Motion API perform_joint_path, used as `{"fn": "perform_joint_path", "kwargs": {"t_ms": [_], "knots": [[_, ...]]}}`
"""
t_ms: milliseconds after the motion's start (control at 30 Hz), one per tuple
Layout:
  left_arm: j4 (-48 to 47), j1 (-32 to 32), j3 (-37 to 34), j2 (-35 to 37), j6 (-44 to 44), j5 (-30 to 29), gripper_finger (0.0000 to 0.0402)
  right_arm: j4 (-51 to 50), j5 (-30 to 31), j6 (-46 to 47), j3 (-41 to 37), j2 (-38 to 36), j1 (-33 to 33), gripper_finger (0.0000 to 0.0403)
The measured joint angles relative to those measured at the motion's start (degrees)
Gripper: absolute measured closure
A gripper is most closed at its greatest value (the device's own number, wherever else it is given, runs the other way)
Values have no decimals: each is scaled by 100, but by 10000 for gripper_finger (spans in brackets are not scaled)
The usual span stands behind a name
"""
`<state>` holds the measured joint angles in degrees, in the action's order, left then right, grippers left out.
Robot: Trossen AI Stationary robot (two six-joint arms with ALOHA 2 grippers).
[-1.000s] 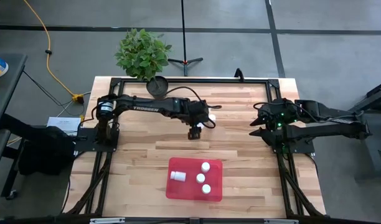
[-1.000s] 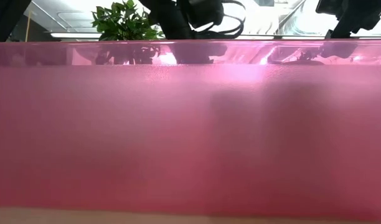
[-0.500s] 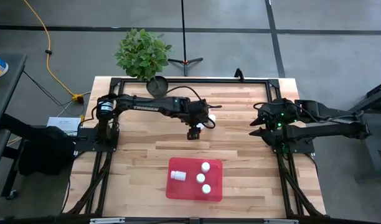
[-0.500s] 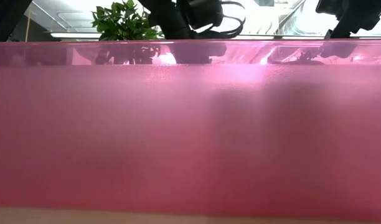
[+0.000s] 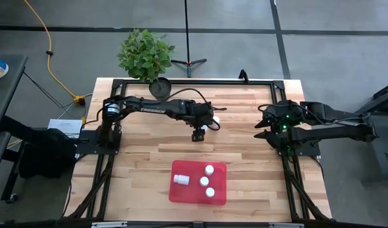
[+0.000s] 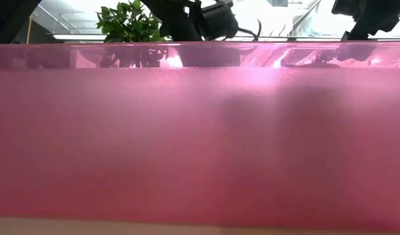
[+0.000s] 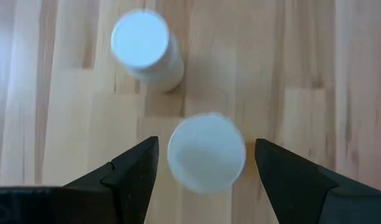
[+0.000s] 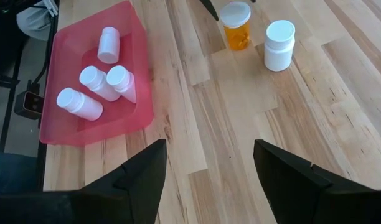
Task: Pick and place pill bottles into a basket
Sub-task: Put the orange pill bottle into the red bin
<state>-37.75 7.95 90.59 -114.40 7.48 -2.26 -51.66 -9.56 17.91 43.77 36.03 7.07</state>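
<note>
The red tray [image 5: 198, 190] lies near the table's front edge and holds four white bottles, which also show in the right wrist view [image 8: 97, 78]. Two more bottles stand upright on the wood at mid-table: an amber one [image 8: 236, 28] and a white one [image 8: 279, 45]. My left gripper [image 7: 206, 155] is open and points down over them. Its fingers stand on either side of one bottle's white cap [image 7: 206, 160] without touching it. The other white bottle [image 7: 147, 53] stands just beyond. My right gripper [image 8: 206, 171] is open and empty at the table's right edge.
A potted plant [image 5: 144, 56] with a dark round pot [image 5: 160, 87] stands at the table's far edge. The tray's red wall [image 6: 200, 130] fills the low view. Bare wood lies between the two standing bottles and the tray.
My left arm has shifted a little at its forearm and wrist, while its gripper stays over the two standing bottles at mid-table. The bottles and the tray have not moved.
</note>
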Motion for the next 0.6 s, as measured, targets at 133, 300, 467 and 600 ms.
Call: {"fn": "perform_joint_path", "kwargs": {"t_ms": [133, 300, 467, 600], "knots": [[-59, 9, -15, -138, 0, 1, 103, -2, -1, 7, 0, 1, 0, 171], [19, -9, 0, -191, -6, 41, 103, 0, -2, 9, 0, 0, 0, 171], [74, -5, -2, -263, 5, 39, 103, -1, -2, 9, 0, 0, 0, 171], [78, -4, -1, -290, 25, 39, 103, -2, -2, 8, 0, 0, 0, 171]]}}
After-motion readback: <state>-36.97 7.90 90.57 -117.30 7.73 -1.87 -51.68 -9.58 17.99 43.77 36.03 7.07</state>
